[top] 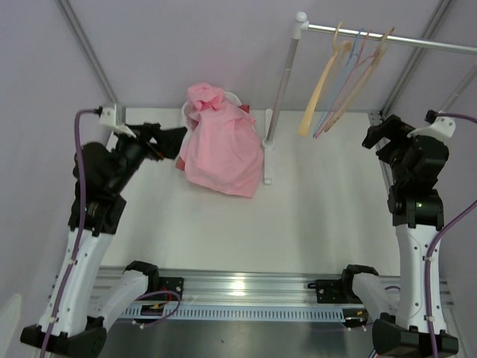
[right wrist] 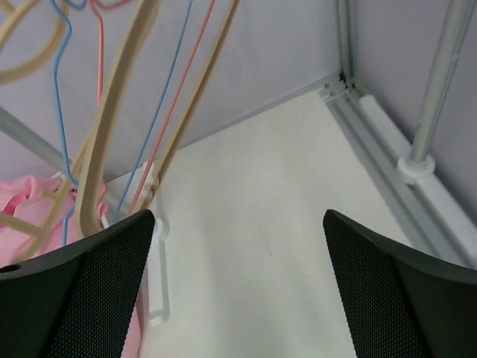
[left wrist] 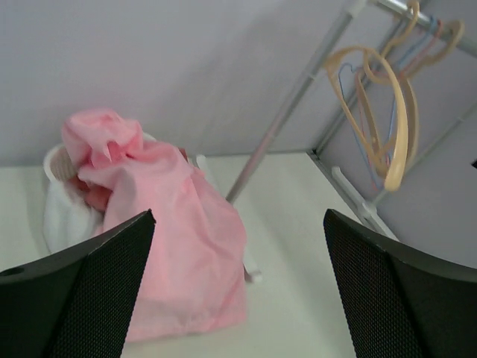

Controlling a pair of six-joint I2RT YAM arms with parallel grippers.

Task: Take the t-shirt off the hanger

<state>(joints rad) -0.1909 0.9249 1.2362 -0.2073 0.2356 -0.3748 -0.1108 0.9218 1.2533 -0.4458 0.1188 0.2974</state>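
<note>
1. The pink t-shirt [top: 221, 149] is off the hangers. It lies in a crumpled heap at the back left of the white table [top: 320, 209].
2. Its upper part is bunched over a white basket [left wrist: 54, 195], and its lower part spreads down onto the tabletop.
3. The left gripper [top: 173, 142] hovers just left of the shirt with its jaws spread wide and nothing between them. In the left wrist view its black fingers [left wrist: 82, 298] frame the cloth without touching it.
4. The right gripper [top: 378, 142] is at the far right of the table, well apart from the shirt. It is also wide open and empty.
5. The upright pole [top: 281, 82] of a clothes rack stands just right of the shirt.
6. From the rack's rail [top: 417, 41] hang several bare hangers [top: 332, 82]: beige ones, plus thin blue and pink ones.
</note>
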